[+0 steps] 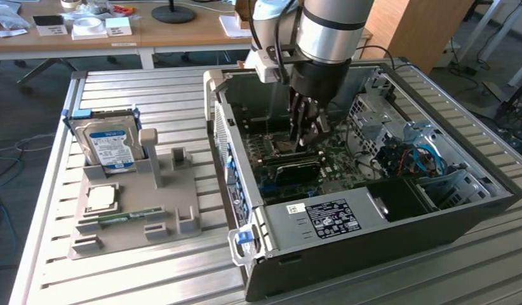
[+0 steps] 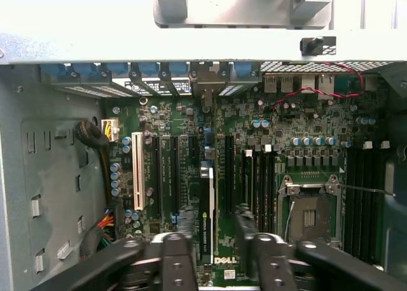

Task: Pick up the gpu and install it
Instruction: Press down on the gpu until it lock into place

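Robot arm [image 1: 329,32] comes down from the top middle of the exterior view into an open computer case [image 1: 464,210]. The case lies on its side on a metal table [image 1: 142,267]. The claw [image 1: 305,136] is deep inside the case, just over the green board. On the exterior view's left, a grey holder [image 1: 172,190] sits on the table. A hard drive [image 1: 108,143] with a blue label stands in it. A square chip [image 1: 101,198] and a thin green memory stick [image 1: 126,218] lie nearer the front of the holder.

From the wrist view, the green motherboard [image 2: 305,132] is seen from above. The gpu [image 2: 205,208] stands on its edge on the board, among the long dark slots, so it looks like a thin dark strip. The claw [image 2: 213,230] is open, with one black finger [image 2: 181,246] on each side of the gpu. A small gap shows between the card and each finger. A white slot [image 2: 137,170] is a little way off, and a red wire [image 2: 305,94] runs near the case wall.
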`<state>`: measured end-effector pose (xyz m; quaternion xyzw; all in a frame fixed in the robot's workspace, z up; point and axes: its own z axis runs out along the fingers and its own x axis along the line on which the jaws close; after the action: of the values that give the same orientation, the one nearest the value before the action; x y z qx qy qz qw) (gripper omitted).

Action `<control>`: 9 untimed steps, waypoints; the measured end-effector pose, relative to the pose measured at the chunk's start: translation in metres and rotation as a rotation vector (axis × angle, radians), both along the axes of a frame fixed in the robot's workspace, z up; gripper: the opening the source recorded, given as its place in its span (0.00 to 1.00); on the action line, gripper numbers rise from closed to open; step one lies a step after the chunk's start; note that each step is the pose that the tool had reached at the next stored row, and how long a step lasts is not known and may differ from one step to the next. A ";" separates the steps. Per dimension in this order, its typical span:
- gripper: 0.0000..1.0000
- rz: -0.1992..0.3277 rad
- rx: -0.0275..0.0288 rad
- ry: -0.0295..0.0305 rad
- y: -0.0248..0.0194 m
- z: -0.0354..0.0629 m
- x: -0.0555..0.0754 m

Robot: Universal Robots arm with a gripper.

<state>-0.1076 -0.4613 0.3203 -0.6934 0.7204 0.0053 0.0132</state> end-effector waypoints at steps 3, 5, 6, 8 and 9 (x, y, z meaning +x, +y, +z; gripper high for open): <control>0.26 0.000 0.0000 0.0000 0.0000 0.0000 0.000; 0.20 0.000 0.0000 0.0000 0.0000 0.0000 0.000; 0.14 0.000 0.0000 0.0000 0.0000 0.0000 0.000; 0.11 0.000 0.0000 0.0000 0.0000 0.0000 0.000; 0.11 0.000 0.0000 0.0000 0.0000 0.0000 0.000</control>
<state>-0.1076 -0.4613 0.3203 -0.6935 0.7204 0.0053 0.0132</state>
